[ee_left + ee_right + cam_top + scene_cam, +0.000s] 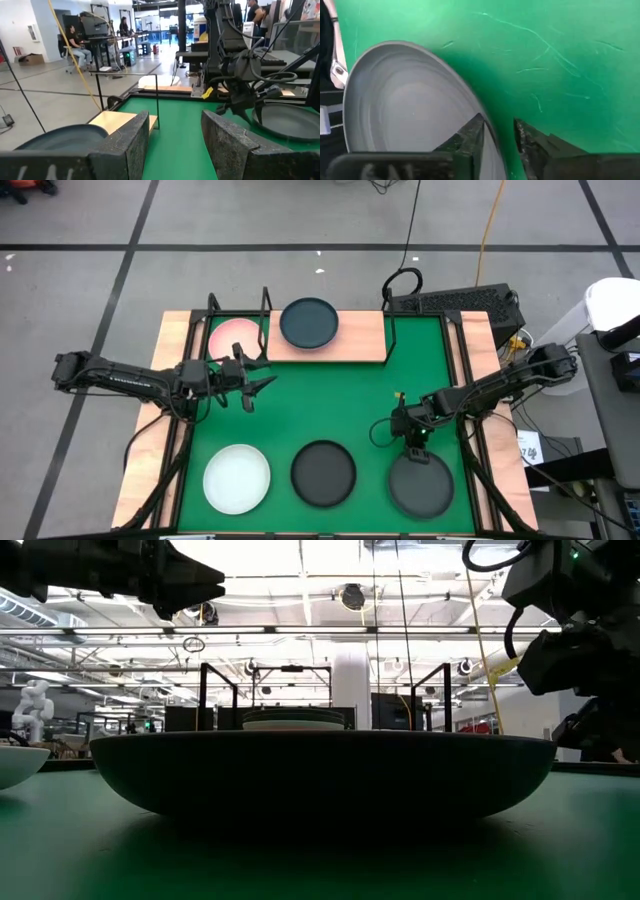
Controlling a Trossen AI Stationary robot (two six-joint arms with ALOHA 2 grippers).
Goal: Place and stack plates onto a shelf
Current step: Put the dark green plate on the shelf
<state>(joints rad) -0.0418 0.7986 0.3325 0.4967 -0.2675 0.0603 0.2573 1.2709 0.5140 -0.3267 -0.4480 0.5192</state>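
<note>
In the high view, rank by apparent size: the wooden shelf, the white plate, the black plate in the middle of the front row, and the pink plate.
1. Wooden shelf, clearly the largest.
2. White plate and black plate look alike; no ranking between them.
3. Pink plate shows smallest, but the left gripper and a wire upright partly cover it, so this is unsure.

I see the wooden shelf [350, 340] along the far edge of the green mat. A pink plate [235, 337] sits on the mat just left of it and a dark blue-grey plate [309, 323] on the shelf in the middle, side by side. Three more plates lie flat in a row near the mat's front edge: a white one [237, 478], a black one [323, 473], and a dark grey one [421, 486] toward the right corner
</note>
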